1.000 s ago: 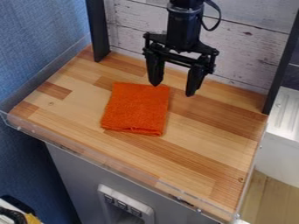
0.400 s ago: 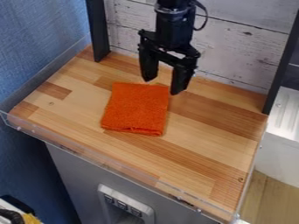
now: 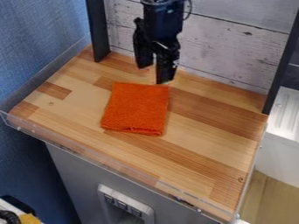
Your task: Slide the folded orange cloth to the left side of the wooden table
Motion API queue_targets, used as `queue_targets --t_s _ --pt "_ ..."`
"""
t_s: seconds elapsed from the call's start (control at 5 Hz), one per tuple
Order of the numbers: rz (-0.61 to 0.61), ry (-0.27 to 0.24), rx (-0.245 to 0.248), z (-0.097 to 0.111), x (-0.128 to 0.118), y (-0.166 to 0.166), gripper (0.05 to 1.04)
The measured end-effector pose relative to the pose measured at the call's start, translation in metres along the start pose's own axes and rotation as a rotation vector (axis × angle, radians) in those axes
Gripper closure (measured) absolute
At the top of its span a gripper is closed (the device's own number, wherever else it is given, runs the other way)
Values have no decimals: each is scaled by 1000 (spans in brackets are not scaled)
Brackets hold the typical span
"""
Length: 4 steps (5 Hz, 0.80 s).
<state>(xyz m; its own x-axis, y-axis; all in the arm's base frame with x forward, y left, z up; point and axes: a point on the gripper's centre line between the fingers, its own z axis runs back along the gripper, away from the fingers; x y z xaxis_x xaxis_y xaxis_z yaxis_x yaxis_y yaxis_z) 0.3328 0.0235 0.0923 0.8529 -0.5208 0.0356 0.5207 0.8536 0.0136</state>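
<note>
The black gripper (image 3: 151,74) hangs near the back of the wooden surface, just behind and above the rear edge of an orange cloth. It is open, turned partly side-on, with a gap between its fingers and nothing held there. The folded orange cloth (image 3: 137,108) lies flat on the boards left of centre, roughly square, its front edge slightly frayed.
The wooden tabletop (image 3: 204,144) has a low transparent rim (image 3: 116,167) along its front. Dark posts stand at the back left (image 3: 97,30) and right (image 3: 281,65), before a whitewashed plank wall (image 3: 234,48). A white unit (image 3: 280,148) adjoins on the right.
The gripper has moved left and somewhat up in the view, and has turned so its fingers appear nearer each other. The orange cloth has stayed in place.
</note>
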Motion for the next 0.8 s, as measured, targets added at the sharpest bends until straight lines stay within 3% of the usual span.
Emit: queue_targets --t_s 0.2,0.6,0.8 --pt "-88 -24 5 0 -1 7 139" --pt "-204 -38 -10 -12 -6 14 724" --pt "-242 -21 -36 -30 -10 19 935"
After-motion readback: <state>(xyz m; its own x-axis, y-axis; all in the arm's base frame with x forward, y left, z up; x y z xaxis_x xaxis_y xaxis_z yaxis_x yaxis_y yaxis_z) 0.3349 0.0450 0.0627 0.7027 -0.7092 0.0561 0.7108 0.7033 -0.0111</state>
